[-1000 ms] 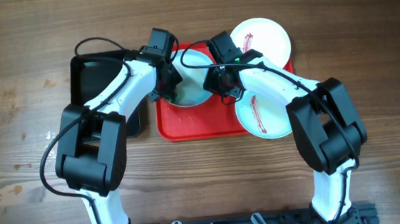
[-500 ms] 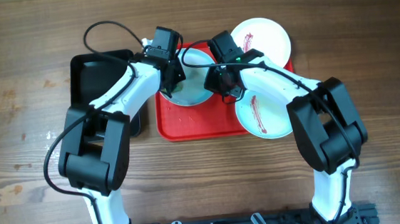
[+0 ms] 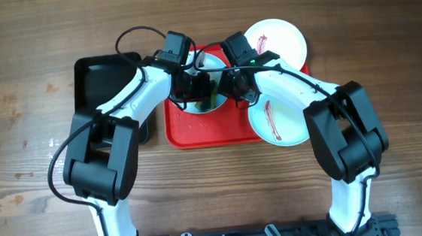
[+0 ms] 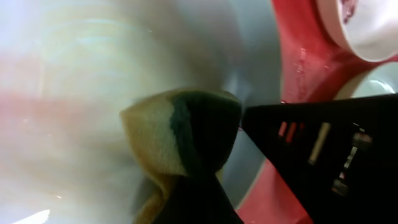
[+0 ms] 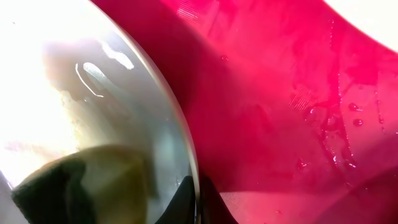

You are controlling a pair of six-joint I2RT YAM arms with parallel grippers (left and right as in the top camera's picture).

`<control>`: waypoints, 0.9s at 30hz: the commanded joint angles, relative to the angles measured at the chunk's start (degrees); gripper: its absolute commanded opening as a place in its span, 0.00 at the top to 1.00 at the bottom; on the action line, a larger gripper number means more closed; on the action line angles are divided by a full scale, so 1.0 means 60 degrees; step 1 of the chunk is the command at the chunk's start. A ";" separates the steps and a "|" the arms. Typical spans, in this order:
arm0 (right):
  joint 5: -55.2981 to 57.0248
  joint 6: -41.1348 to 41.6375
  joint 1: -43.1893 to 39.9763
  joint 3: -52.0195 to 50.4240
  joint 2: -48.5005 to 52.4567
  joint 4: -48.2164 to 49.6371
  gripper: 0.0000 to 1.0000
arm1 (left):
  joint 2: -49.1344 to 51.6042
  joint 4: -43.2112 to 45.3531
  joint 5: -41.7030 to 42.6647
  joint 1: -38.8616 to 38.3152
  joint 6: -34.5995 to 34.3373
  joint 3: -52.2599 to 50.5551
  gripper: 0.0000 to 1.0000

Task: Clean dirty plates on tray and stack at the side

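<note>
A mint-green plate [image 4: 74, 81] lies at the far left of the red tray [image 3: 197, 130], its face smeared faintly pink. The left gripper [image 3: 196, 87] is clamped on a yellow and dark green sponge [image 4: 180, 134] that presses on the plate. The right gripper [image 5: 194, 200] is pinched tight on the plate's right rim. A second mint-green plate [image 3: 277, 120], streaked red, overhangs the tray's near right corner. A white plate [image 3: 274, 41], also streaked, sits at the far right. A black tray [image 3: 98, 78] lies to the left on the wooden table [image 3: 22, 110].
</note>
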 commanded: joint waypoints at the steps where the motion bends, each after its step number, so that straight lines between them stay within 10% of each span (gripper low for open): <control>1: 0.0124 -0.0237 0.0087 -0.0109 0.0386 -0.0076 0.96 | 0.0171 0.0240 -0.0025 0.0157 0.0007 -0.0131 0.96; 15: 0.0124 -0.0240 0.0087 -0.0109 0.0386 -0.0051 0.96 | 0.0171 0.0933 -0.6677 -0.0025 -0.3391 -0.0135 0.96; 21: 0.0124 -0.0240 0.0087 -0.0109 0.0386 -0.0036 0.96 | 0.0171 -0.0543 -0.6255 -0.0080 -0.3566 -0.0135 0.96; 27: 0.0124 -0.0335 0.0087 -0.0109 0.0386 -0.0040 0.96 | 0.0171 -0.1439 -0.2973 -0.0069 -0.1636 -0.0131 0.96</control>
